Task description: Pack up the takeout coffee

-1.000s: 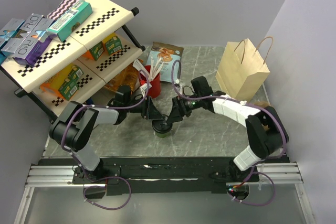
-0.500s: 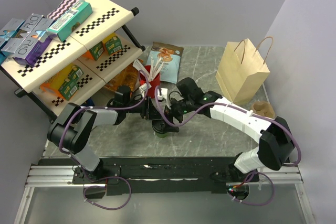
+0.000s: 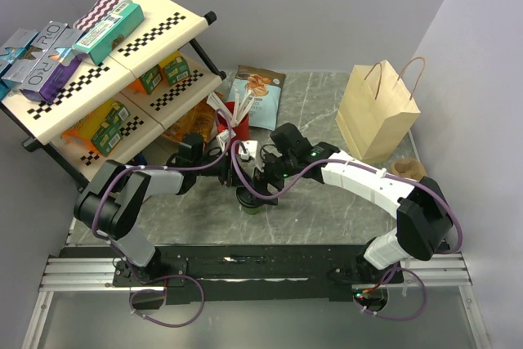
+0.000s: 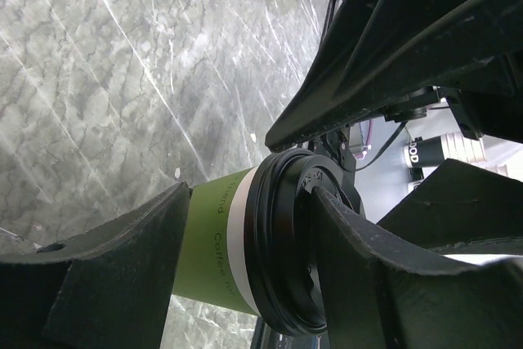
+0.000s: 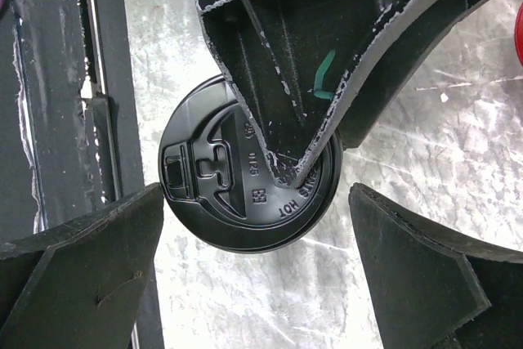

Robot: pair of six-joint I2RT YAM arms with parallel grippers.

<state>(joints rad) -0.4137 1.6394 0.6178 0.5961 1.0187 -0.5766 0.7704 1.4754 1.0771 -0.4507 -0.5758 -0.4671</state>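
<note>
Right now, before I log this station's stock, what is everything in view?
coffee: one, green with black lid, table centre
red cup: one, red, behind the coffee
stirrers: several, white, in the red cup
snack bag: one, blue, far side of table
paper bag: one, tan, upright, far right
brown item: one, by the paper bag, unclear
rack: one, cream shelves, far left
boxes: several, mixed colours, on the rack
table: one, grey marble
left gripper: one, black, part open at the coffee
right gripper: one, black, open over the coffee

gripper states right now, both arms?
left gripper: part open at the takeout coffee.
right gripper: open, fingers wide on either side of the lid, holding nothing.
</note>
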